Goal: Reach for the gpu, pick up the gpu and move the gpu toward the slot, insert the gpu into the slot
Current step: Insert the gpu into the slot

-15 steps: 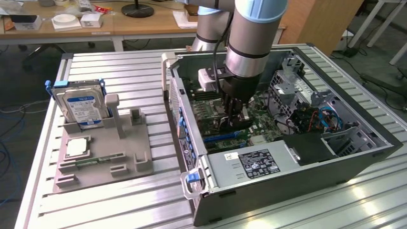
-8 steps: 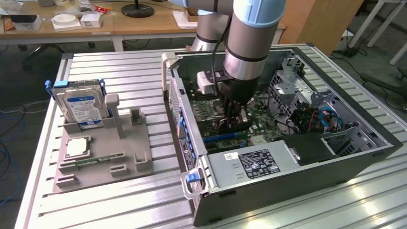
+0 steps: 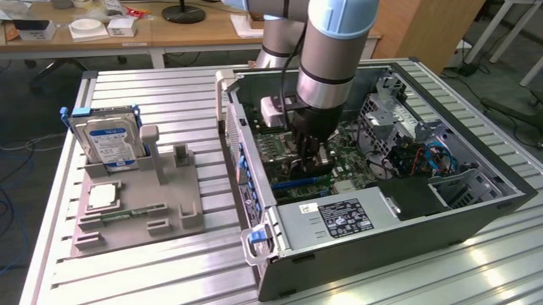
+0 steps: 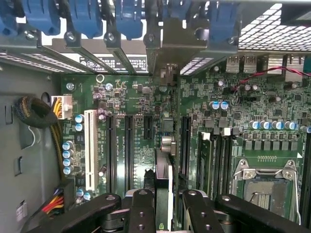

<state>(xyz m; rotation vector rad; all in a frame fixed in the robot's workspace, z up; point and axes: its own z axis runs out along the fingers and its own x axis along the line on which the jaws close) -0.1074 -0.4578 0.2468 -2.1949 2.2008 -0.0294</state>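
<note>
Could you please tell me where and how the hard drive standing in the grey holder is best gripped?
Grip the hard drive by its free upper part, coming down from above and pinching across its broad faces. It stands upright on edge in the grey holder, which encloses its lower end.

Even indoor light falls on the scene from overhead. The ribbed metal counter (image 3: 152, 95) shows bright glare patches at its near right corner. Inside the open case (image 3: 475, 210) the board (image 3: 339, 159) lies in shade beneath the arm (image 3: 335, 51). In the wrist view the motherboard (image 4: 141, 141) is evenly lit and sharp, while the perforated grille (image 4: 272, 24) is washed out white and the black hand (image 4: 163, 216) is dark with soft sheen.
</note>
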